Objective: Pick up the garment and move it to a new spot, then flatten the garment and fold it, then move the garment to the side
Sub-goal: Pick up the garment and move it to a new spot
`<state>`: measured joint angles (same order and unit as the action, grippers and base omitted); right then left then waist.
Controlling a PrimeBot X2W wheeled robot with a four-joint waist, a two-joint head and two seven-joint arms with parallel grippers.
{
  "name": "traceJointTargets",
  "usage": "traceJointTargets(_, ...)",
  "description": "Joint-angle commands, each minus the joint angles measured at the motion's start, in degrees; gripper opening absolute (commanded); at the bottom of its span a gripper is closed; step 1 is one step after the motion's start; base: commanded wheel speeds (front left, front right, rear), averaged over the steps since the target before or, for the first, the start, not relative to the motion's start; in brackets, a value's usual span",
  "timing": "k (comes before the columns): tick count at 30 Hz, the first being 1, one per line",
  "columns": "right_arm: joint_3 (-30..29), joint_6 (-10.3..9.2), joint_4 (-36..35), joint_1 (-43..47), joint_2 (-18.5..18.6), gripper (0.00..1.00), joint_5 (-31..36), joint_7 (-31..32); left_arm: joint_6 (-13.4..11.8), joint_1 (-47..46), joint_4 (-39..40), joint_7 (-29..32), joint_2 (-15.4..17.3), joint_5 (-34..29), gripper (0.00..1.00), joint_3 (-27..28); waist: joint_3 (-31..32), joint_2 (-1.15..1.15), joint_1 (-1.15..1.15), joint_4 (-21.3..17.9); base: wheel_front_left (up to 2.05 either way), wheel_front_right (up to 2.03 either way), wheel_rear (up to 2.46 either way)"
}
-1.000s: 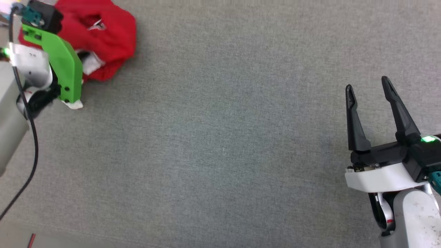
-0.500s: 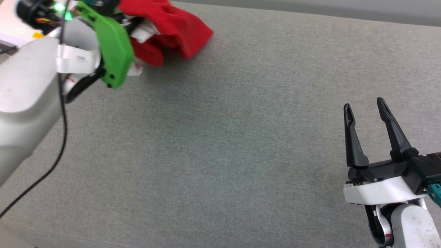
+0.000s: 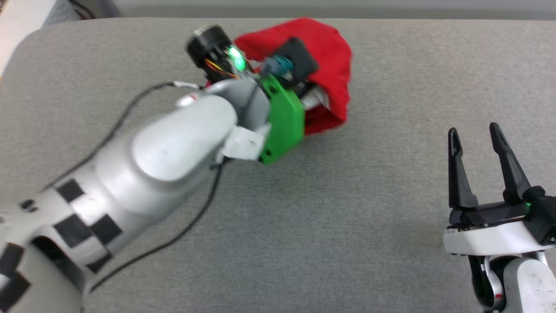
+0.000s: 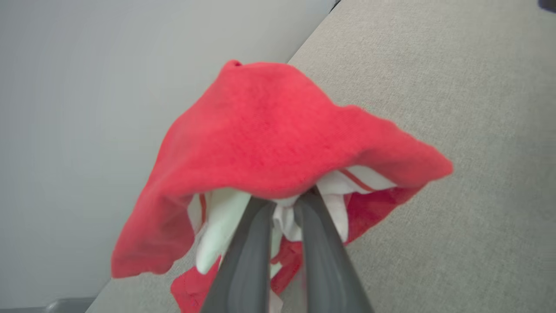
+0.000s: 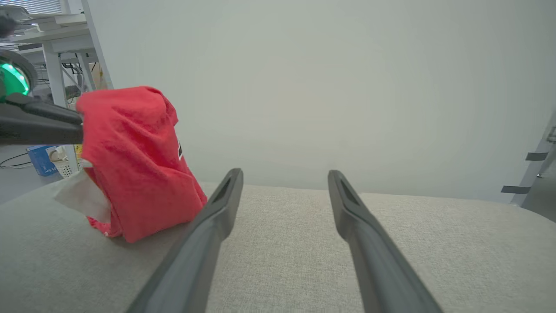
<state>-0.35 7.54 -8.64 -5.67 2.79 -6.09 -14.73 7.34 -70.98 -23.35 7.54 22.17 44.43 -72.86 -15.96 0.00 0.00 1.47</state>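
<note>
i see the grey padded surface [image 3: 356, 226] spread across my head view. my left arm [image 3: 173, 143] reaches over it toward the far edge, with a green bracket [image 3: 284, 119] at its wrist. the garment [image 3: 332, 61] hangs bunched from the left gripper [image 4: 284, 202], near the far middle of the surface. its lower hem looks to touch the padding, though the blur leaves me unsure. the left jaws are pinched nearly together on red and white cloth. the right gripper [image 3: 473, 128] hovers high at the right, well apart from the garment, its jaws spread wide and holding nothing.
</note>
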Motion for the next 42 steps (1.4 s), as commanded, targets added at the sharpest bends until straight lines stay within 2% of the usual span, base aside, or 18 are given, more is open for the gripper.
traceJointTargets(1,-0.5,-0.05,-0.2,0.5,0.1,1.00,-0.7,-0.3,0.1,1.8,-0.3,-0.4,-1.9,-0.7,0.00,-0.2,-1.4,0.00,0.00,-3.0,0.00,0.00,0.00)
traceJointTargets(5,-1.4,-0.05,-0.2,0.2,0.1,1.00,-1.5,-0.3,0.1,5.2,-1.0,0.7,-7.0,-4.1,0.00,-0.4,-2.5,0.00,0.00,-5.2,0.00,0.00,0.00)
traceJointTargets(9,-2.1,-0.05,-0.3,-0.4,0.1,1.00,-2.4,-0.3,0.1,11.6,-0.2,4.2,-12.8,-10.2,0.00,-0.5,-3.8,0.00,0.00,-7.2,0.00,0.00,0.00)
traceJointTargets(11,-2.2,-0.05,-0.2,-0.5,0.1,1.00,-2.6,-0.3,0.1,14.1,0.3,5.4,-14.7,-11.7,0.00,-0.5,-4.2,0.00,0.00,-7.6,0.00,0.00,0.00)
traceJointTargets(15,-2.3,-0.05,-0.1,-1.0,0.1,1.00,-2.7,-0.3,0.1,18.3,1.3,7.6,-16.7,-14.1,0.00,-0.5,-4.9,0.00,0.00,-8.1,0.00,0.00,0.00)
traceJointTargets(21,-2.5,-0.05,0.4,-1.3,0.1,1.00,-2.7,-0.3,0.1,22.4,1.1,8.5,-17.9,-16.0,0.00,-0.5,-5.1,0.00,0.00,-8.0,0.00,0.00,0.00)
traceJointTargets(22,-2.6,-0.05,0.5,-1.2,0.1,1.00,-2.6,-0.3,0.1,22.4,0.6,7.3,-18.0,-16.0,0.42,-0.5,-4.8,0.00,0.00,-7.8,0.00,0.00,0.00)
traceJointTargets(23,-2.7,-0.05,0.6,-1.1,0.1,1.00,-2.6,-0.3,0.1,22.1,0.2,5.9,-18.1,-16.4,1.00,-0.5,-4.5,0.00,0.00,-7.6,0.00,0.00,0.00)
traceJointTargets(31,-3.4,-0.05,1.4,1.2,0.1,1.00,-1.8,-0.3,0.0,17.1,-5.2,-12.6,-19.0,-13.5,1.00,1.3,0.5,0.00,0.00,-4.3,0.00,0.00,0.00)
traceJointTargets(34,-3.5,-0.05,1.6,2.4,0.1,1.00,-1.6,-0.3,-3.0,16.4,-6.9,-18.8,-19.1,-14.3,1.00,3.8,2.9,0.00,0.00,-2.8,0.00,0.00,0.00)
traceJointTargets(37,-3.6,-0.05,1.8,3.6,0.1,1.00,-1.4,-0.3,-6.4,17.1,-7.8,-21.3,-18.8,-14.4,1.00,6.6,4.7,0.00,0.00,-1.5,0.00,0.00,0.00)
traceJointTargets(42,-3.8,-0.05,1.9,5.1,0.1,1.00,-1.1,-0.3,-12.1,20.5,-5.5,-22.5,-15.0,-14.9,1.00,13.7,6.7,0.00,0.00,0.4,0.00,0.00,0.00)
